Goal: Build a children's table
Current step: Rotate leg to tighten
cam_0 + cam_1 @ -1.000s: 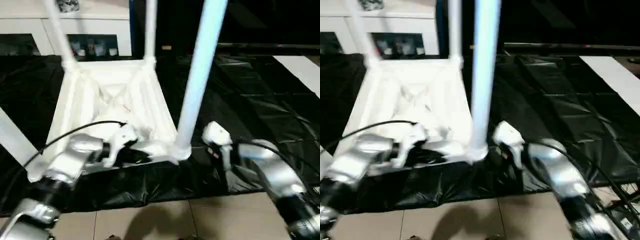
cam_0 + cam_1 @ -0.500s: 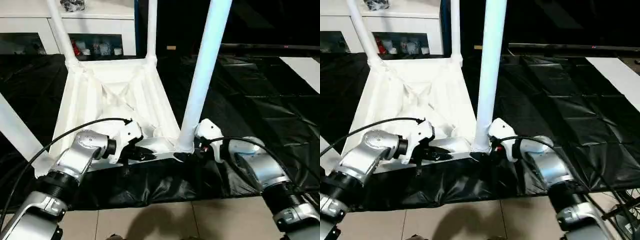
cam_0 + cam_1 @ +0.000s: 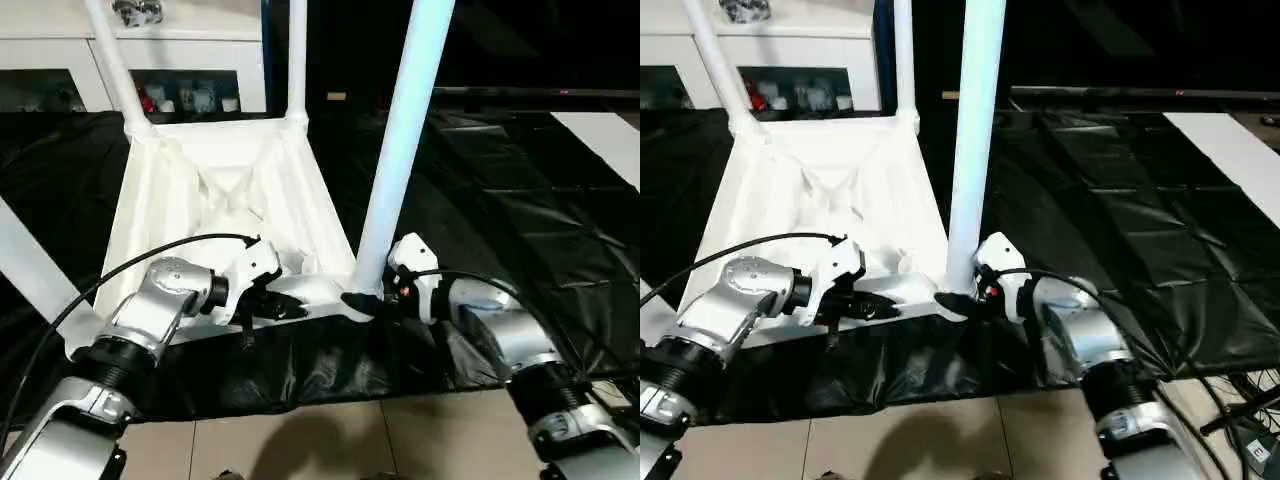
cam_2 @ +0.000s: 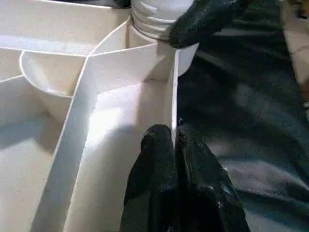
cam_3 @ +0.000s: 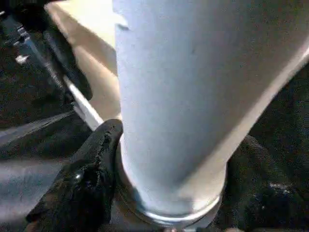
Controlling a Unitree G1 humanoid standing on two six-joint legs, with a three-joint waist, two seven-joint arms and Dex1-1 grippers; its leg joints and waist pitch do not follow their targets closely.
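Tabletop [image 3: 215, 200] lower centre | right gripper [image 5: 159, 159] now straddles near leg [image 3: 400, 150] base, narrowing from wide | left gripper [image 4: 174, 159] pinches rim rib | leg-seating under way

The large white plastic tabletop [image 3: 225, 215], lying ribbed underside up on the black plastic sheet [image 3: 520, 200], is taken as the landmark. Its near right corner is blocked by the upright long white tapered tube leg [image 3: 400, 150], whose base is flanked by the right gripper [image 3: 366, 303]. Its near edge is occupied by the left gripper [image 3: 283, 308], pinched flat on the rim. Both far corners are barred by two further legs [image 3: 113, 65]. Open room is left over the ribbed middle and over the sheet well to the tabletop's right. Beyond the far edge, passage is closed by the white glass-door cabinet [image 3: 60, 60].
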